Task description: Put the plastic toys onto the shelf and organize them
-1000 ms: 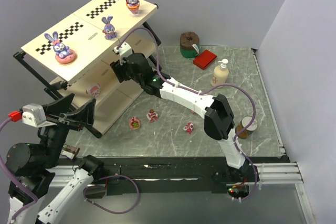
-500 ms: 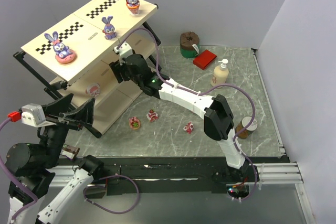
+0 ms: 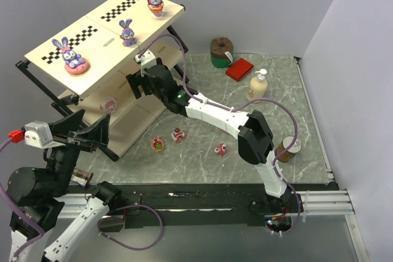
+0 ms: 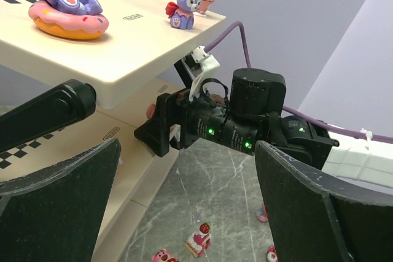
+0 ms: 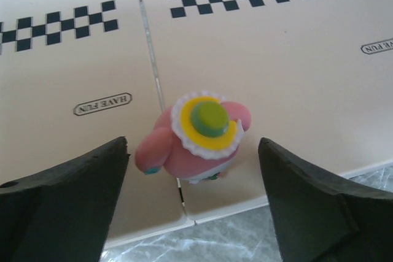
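Pink toy with yellow hat (image 5: 195, 136): upright on a lower board of the shelf (image 5: 295, 59), flanked untouched by the released right claw (image 3: 134, 83), judged parted so it stands free; left claw (image 3: 92, 130) likewise spread, empty.

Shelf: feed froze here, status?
Left fingers open. Right fingers open, astride pink toy, not touching. Toy upright on shelf. Nothing blocking.

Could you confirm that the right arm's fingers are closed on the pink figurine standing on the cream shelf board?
Not quite: in the right wrist view the right arm's fingers stand open on either side of the pink figurine, which stands free on the cream shelf board.
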Robot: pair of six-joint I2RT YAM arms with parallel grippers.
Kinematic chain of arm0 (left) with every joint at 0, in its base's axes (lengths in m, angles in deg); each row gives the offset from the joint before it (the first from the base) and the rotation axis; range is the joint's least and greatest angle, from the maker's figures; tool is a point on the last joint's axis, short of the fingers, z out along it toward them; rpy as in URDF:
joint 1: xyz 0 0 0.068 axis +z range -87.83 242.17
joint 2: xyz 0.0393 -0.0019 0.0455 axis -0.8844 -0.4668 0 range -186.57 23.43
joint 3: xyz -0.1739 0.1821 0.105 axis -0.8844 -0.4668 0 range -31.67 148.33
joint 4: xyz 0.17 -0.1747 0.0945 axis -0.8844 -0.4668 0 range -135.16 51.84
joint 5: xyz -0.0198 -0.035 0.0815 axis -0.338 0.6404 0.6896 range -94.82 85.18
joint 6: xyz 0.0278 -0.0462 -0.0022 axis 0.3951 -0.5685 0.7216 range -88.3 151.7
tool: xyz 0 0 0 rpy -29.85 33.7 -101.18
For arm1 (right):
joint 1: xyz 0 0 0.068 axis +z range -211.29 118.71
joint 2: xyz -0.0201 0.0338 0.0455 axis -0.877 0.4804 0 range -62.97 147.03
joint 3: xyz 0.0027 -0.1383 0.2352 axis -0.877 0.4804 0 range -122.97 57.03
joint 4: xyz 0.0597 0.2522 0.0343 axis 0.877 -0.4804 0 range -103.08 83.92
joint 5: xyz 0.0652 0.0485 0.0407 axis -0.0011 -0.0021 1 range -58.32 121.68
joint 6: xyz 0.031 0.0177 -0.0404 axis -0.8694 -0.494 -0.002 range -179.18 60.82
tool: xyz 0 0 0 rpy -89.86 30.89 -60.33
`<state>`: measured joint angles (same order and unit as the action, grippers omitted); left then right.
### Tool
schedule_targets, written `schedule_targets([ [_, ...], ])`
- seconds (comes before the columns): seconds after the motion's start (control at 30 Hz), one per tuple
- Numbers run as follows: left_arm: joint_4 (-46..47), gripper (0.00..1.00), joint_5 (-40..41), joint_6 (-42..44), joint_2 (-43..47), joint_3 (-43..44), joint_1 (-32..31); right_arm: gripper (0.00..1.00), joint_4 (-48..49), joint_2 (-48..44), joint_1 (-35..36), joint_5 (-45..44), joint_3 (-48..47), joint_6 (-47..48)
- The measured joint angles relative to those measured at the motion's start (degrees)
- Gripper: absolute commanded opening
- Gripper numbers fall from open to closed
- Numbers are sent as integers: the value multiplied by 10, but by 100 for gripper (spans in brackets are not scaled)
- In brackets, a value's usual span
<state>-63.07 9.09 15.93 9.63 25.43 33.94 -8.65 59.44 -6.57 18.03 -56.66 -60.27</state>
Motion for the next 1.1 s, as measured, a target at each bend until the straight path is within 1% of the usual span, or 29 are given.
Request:
schedule_targets([
  [0.17, 0, 96, 2, 0, 0, 0, 0, 100, 53, -12, 0, -10, 45, 1],
  [0.33, -2, 96, 6, 0, 0, 0, 0, 100, 84, -27, 0, -14, 81, 3],
  [0.7, -33, 96, 19, -7, 1, 2, 0, 100, 95, -115, 3, -30, 193, 3],
  [0.77, -43, 96, 20, -11, 5, 2, 0, 100, 99, -143, 6, -39, 232, 3],
  [0.9, -64, 96, 19, -21, 28, 2, 0, 100, 98, -225, 10, -67, 345, -15],
  [0.97, -69, 96, 16, -26, 41, -1, 0, 98, 80, -264, 11, -87, 391, -37],
  [1.1, -73, 96, 8, -38, 62, -25, 0, 98, 33, -349, -7, -129, 495, -117],
])
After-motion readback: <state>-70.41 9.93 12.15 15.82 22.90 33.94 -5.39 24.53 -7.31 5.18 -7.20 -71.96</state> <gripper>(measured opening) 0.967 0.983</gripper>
